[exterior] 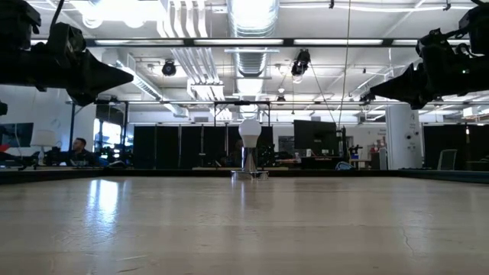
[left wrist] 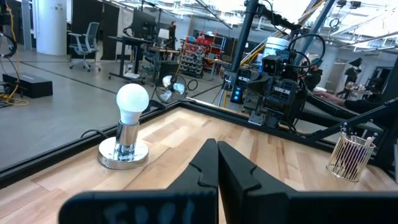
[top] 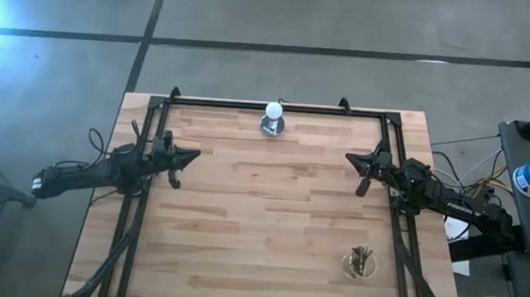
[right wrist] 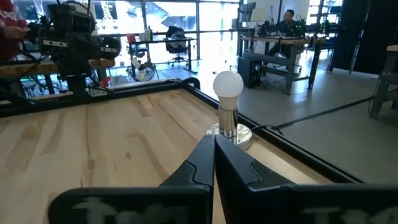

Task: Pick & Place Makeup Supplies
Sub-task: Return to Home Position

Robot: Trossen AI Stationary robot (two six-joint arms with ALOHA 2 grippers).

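Makeup brushes [top: 361, 257] stand bunched in a gold holder [top: 348, 266] near the front right corner of the surface [top: 269, 224]. Their number is indistinct, and only the high and left wrist views show them. The left pincer [top: 195, 156] and right pincer [top: 350, 158], both closed and empty, hover at the side edges.

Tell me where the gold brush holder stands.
High view: the gold holder, brushes inside, stands at the table's lower right, on the side of the right gripper.

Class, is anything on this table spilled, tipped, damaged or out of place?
Nothing stands out. The makeup brushes stand together in the upright gold holder; the white ball sits upright on its base. The left gripper and right gripper hang at opposite sides, jaws shut.
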